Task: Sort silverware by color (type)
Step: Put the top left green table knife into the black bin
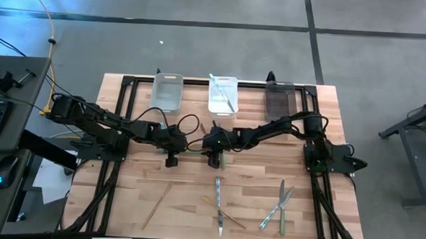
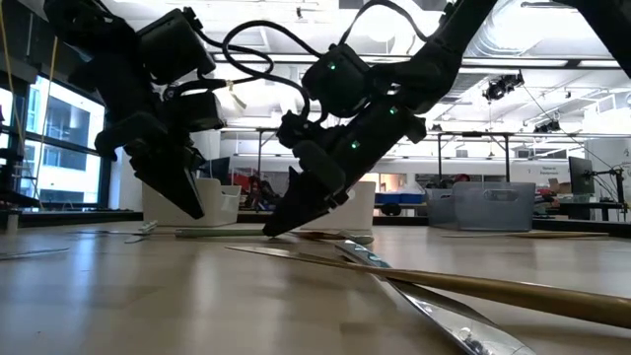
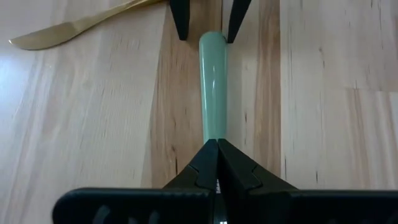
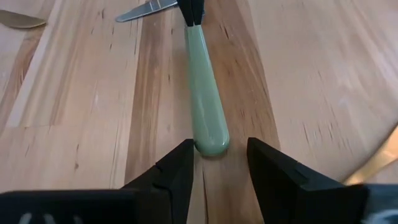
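Here, a pale green-handled piece of cutlery (image 4: 205,93) lies flat on the tabletop (image 1: 158,225) between the robot's two hands. The left hand (image 3: 217,152), fingers pressed together, meets one end of the handle; whether it pinches the piece cannot be told. The right hand (image 4: 221,158), fingers spread, straddles the handle's rounded other end without clamping it. The handle is smooth, glossy and sage-coloured, widening toward the right hand. Beyond the hands stand three bins: one clear (image 1: 167,91), one white (image 1: 223,95) holding one teal-silver utensil (image 1: 223,92), one dark (image 1: 279,98). On the near side of the hands, the high view shows about six more loose pieces, gold-tan (image 1: 157,205), silver and green.
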{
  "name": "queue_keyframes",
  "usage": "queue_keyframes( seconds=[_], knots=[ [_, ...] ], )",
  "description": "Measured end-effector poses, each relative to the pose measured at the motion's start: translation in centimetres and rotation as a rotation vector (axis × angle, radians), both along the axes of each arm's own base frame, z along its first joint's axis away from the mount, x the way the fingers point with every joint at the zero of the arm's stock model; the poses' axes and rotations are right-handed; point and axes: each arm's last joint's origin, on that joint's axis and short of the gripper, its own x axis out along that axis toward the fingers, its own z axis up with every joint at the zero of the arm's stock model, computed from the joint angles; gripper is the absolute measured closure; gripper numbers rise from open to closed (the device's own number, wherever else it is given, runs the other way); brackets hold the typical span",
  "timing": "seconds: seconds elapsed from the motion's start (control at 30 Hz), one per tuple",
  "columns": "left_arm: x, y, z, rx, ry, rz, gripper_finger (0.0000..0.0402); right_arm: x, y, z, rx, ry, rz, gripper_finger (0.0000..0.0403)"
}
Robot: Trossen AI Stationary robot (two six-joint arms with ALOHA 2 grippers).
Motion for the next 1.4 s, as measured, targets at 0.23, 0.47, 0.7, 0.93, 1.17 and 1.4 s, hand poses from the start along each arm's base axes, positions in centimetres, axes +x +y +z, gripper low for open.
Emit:
queue_keyframes(
  seconds=[0.23, 0.47, 0.7, 0.93, 1.17, 1.4],
  knots=[
    [0.1, 0.0, 0.0, 0.004, -0.01, 0.001, 0.0401, 0.2, 1.1, 0.2, -0.063, -0.033, 0.078, 0.027],
    [0.2, 0.0, 0.0, 0.006, -0.012, 0.001, 0.0401, 0.3, 1.6, 0.2, -0.133, -0.042, 0.073, 0.027],
    [0.3, 0.0, 0.1, 0.008, -0.028, 0.003, 0.0401, 1.1, 1.5, -1.3, -0.121, -0.044, 0.058, 0.027],
    [0.2, 0.0, 0.3, 0.007, -0.035, 0.004, 0.0401, 1.8, 1.4, -1.6, -0.101, -0.037, 0.021, 0.0275],
    [-0.2, 0.1, 1.6, 0.013, -0.077, 0.018, 0.0401, 1.5, 1.0, -2.0, -0.102, 0.02, 0.004, 0.0333],
    [-1.9, -0.4, 4.1, 0.082, -0.133, 0.088, 0.0401, 1.4, 1.0, -2.1, -0.102, 0.025, 0.004, 0.0356]
  ],
)
